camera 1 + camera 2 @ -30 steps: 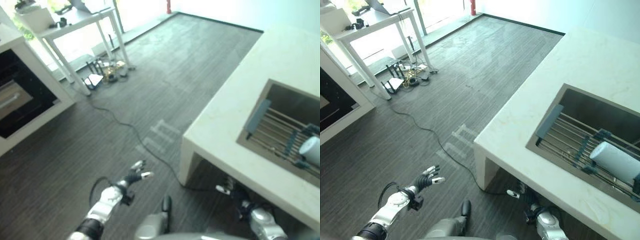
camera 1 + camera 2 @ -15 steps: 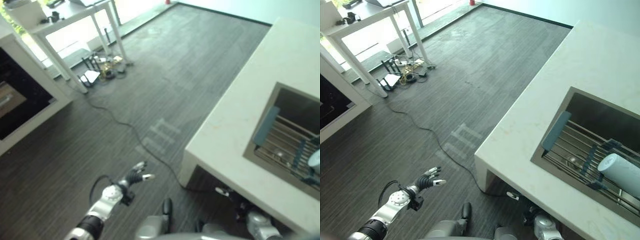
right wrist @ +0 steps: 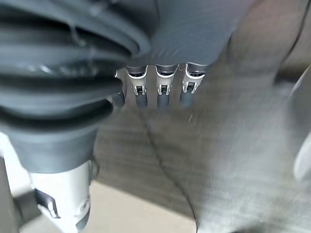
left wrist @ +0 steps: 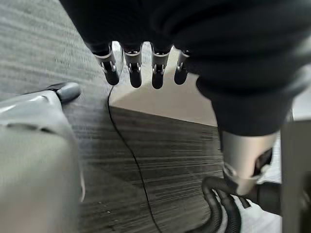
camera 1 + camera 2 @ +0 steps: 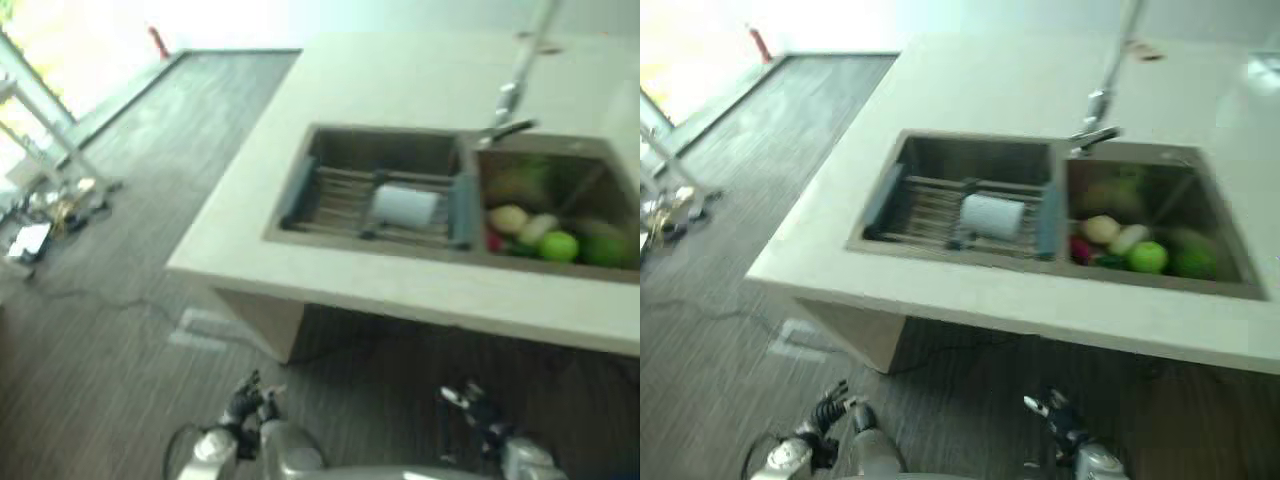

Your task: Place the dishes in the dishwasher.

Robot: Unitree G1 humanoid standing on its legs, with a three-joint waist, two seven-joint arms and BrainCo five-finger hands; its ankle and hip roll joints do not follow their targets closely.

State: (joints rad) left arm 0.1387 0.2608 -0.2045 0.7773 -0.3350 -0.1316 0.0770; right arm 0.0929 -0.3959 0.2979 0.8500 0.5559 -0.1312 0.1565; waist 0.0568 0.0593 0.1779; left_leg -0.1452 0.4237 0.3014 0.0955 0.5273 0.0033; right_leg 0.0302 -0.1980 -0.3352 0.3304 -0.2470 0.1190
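- Left hand [image 5: 243, 402] and right hand [image 5: 468, 404]: low over dark wood-grain floor, fingers relaxed, holding nothing.
- White cylindrical cup [image 5: 992, 215]: on its side on wire rack [image 5: 925, 212] in left sink basin [image 5: 940, 160], long axis running left–right.
- Right basin: rounded green and pale produce [image 5: 1147, 256].

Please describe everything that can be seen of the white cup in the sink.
The cup looks white and cylindrical with a smooth, plain surface; its material cannot be told. It lies on its side on the wire rack that spans the left basin of the sink, its long axis running along the rack's bars. It sits toward the rack's right end, near the divider, with the fruit in the other basin. Nothing but the rack touches it; neither hand is near.
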